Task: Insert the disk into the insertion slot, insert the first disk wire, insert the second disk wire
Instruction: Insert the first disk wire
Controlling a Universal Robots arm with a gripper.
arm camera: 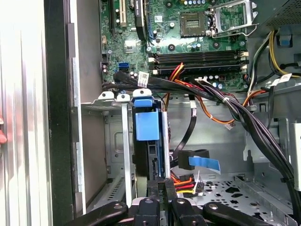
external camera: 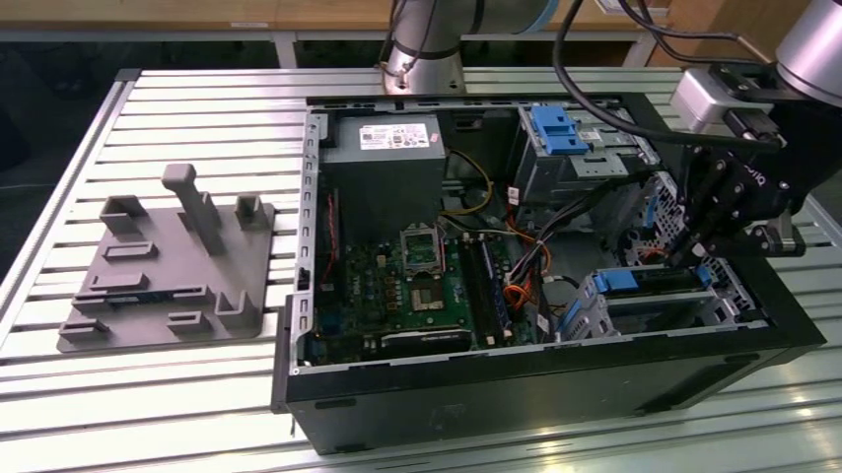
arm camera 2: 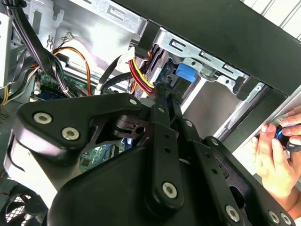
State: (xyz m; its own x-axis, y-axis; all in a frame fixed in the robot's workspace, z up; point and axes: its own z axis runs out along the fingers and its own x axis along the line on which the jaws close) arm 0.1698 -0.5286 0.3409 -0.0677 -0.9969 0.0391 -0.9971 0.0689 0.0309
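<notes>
Exterior view first: the gripper (external camera: 689, 254) hangs inside the open computer case (external camera: 526, 394), at the exterior view's right, just above the disk (external camera: 645, 281). The disk sits in the insertion slot (external camera: 598, 317), blue carrier showing, so we judge the disk step done and a wire step in hand. The case stands on a slatted metal table (external camera: 172, 394), with a grey fixture plate (external camera: 145, 286) well apart on the exterior view's left.

Over to the second wrist view: the claw's two fingers (arm camera 2: 160, 108) lie pressed together, tips near the yellow and red wires (arm camera 2: 141, 77). Whether they pinch anything thin we cannot tell. A person's hand (arm camera 2: 273, 160) rests at the case's outer edge, so we'd keep any motion slow.

First wrist view: the tips sit right at the disk's rear edge, with a plug on red and yellow leads (arm camera: 186, 181) just beside them and a blue-tagged cable (arm camera: 203, 163) near. We'd say the trick is to square the plug to its socket and push straight, no twisting. Room is tight, with the cage wall on one side and loose black cables (arm camera: 254, 122) crowding the other.
</notes>
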